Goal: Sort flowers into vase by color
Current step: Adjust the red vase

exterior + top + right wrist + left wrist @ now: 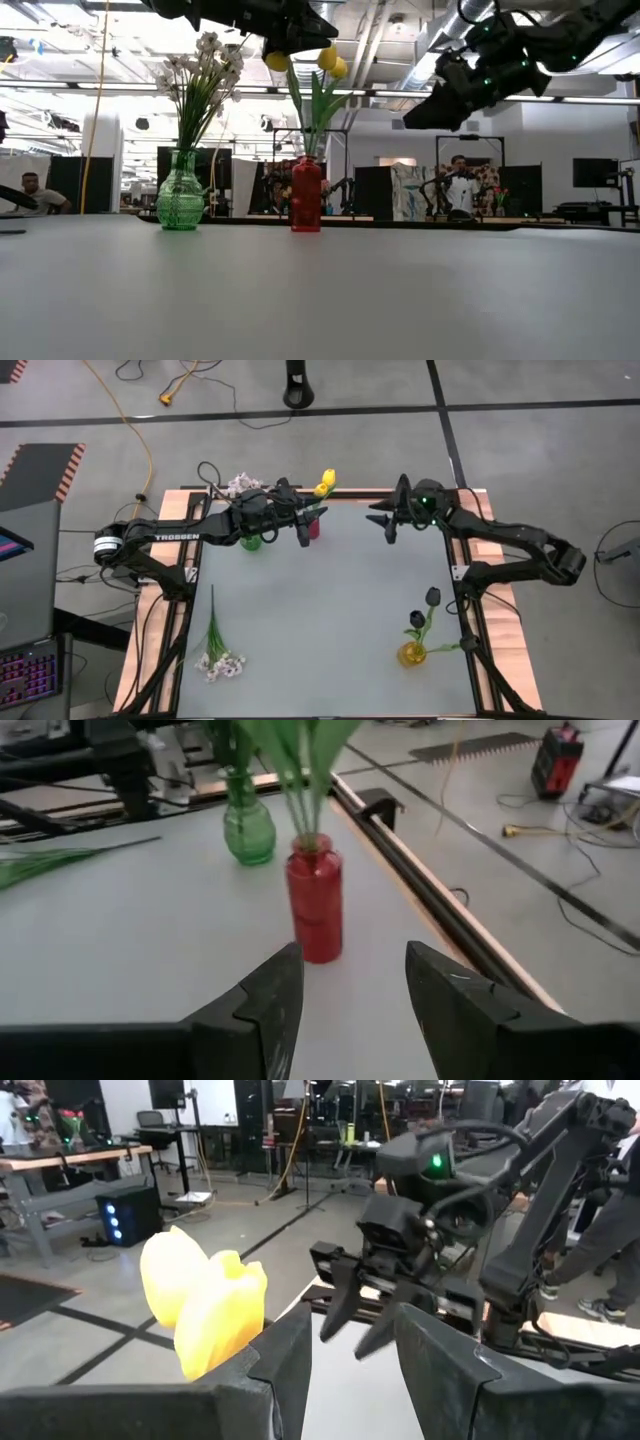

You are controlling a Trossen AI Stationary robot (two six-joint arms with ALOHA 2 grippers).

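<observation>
Three yellow tulips (324, 483) stand with their stems in a red vase (313, 527) at the table's far side. A spray of white blossoms (240, 485) stands in a green vase (250, 542) beside it. Dark tulips (425, 605) stand in a yellow vase (412, 653) at the near right. Another white spray (215, 650) lies flat at the near left. My left gripper (345, 1370) is open and empty, high beside the yellow tulip heads (200, 1300). My right gripper (350, 1010) is open and empty, to the right of the red vase (315, 910) and facing it.
The two grippers face each other across a short gap above the table's far edge, with my right gripper (360, 1310) showing in the left wrist view. The green vase (180, 195) and the red vase (306, 195) stand close together. The table's middle (330, 610) is bare.
</observation>
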